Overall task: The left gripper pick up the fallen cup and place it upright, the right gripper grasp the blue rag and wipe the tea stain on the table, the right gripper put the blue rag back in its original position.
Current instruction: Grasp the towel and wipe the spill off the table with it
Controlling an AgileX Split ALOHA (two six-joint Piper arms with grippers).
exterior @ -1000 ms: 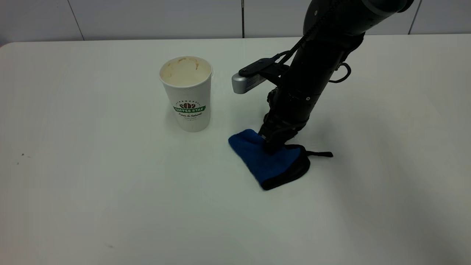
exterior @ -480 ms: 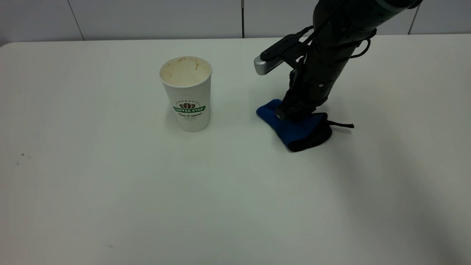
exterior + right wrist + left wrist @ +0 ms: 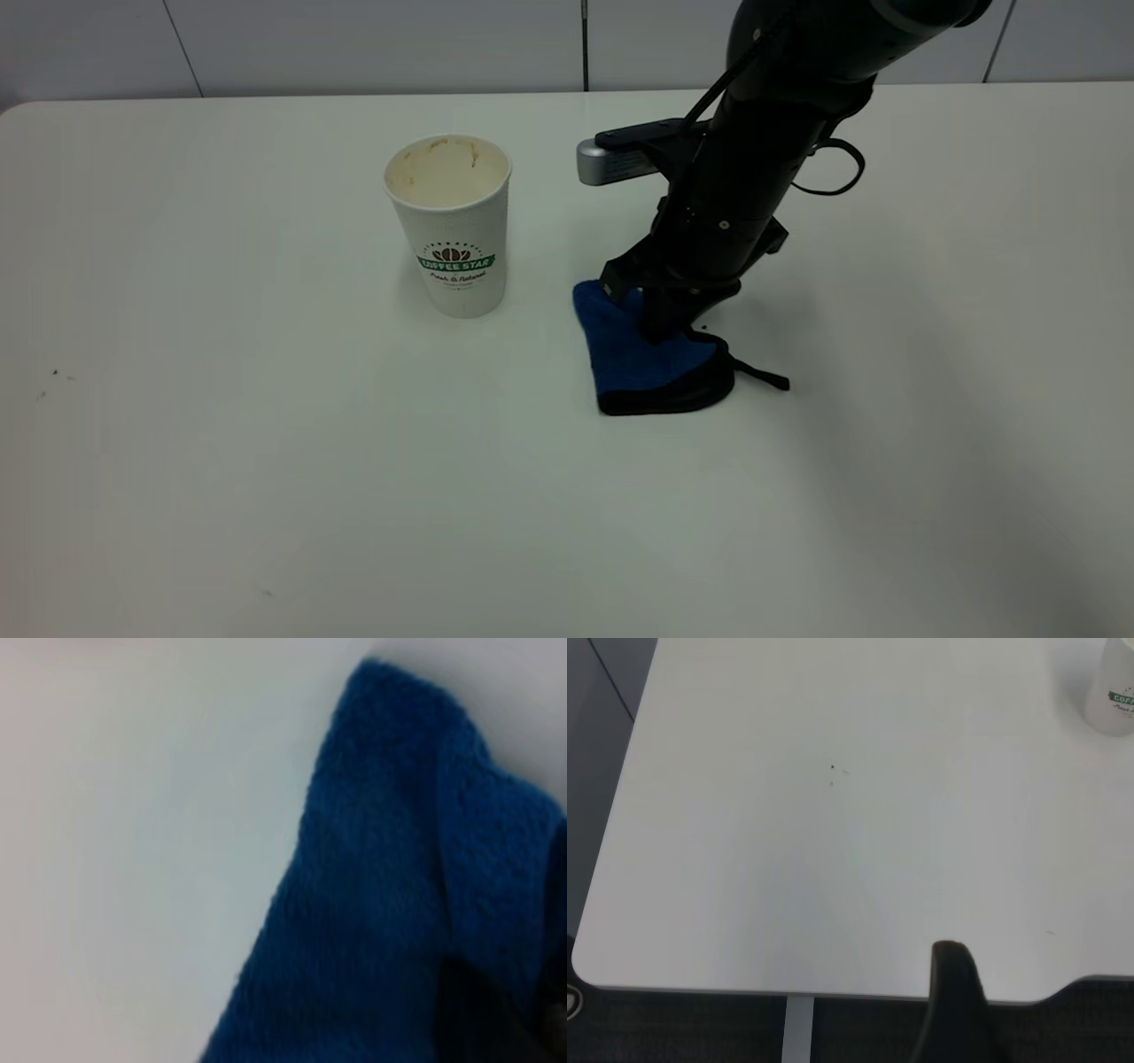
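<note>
1. The right gripper [image 3: 660, 330], a black robot hand on a dark arm with a silver-grey bar sticking out near its wrist, points down at the table with its fingers clenched on the upper part of the blue rag.
2. The blue rag [image 3: 642, 359], a small folded royal-blue microfibre cloth with black edging, lies pressed on the table under that gripper; its black-edged end faces the near side and a thin black loop tail trails off toward the right.
3. In the right wrist view the blue rag [image 3: 399, 904] fills roughly the right half of the picture, bunched into a fold against the white surface.
4. The tall white paper cup [image 3: 452, 226] with a green banner logo stands upright to the left of the rag, near it but apart; its inside is tan-stained.
5. No tan blotch shows on the open table around the rag.
6. The left gripper [image 3: 954, 1010] appears only as one dark finger over the table's near edge in the left wrist view, far from the cup; whether it is open or closed cannot be told.
7. The large plain white table [image 3: 266, 425] carries a few tiny dark specks at its left side.
</note>
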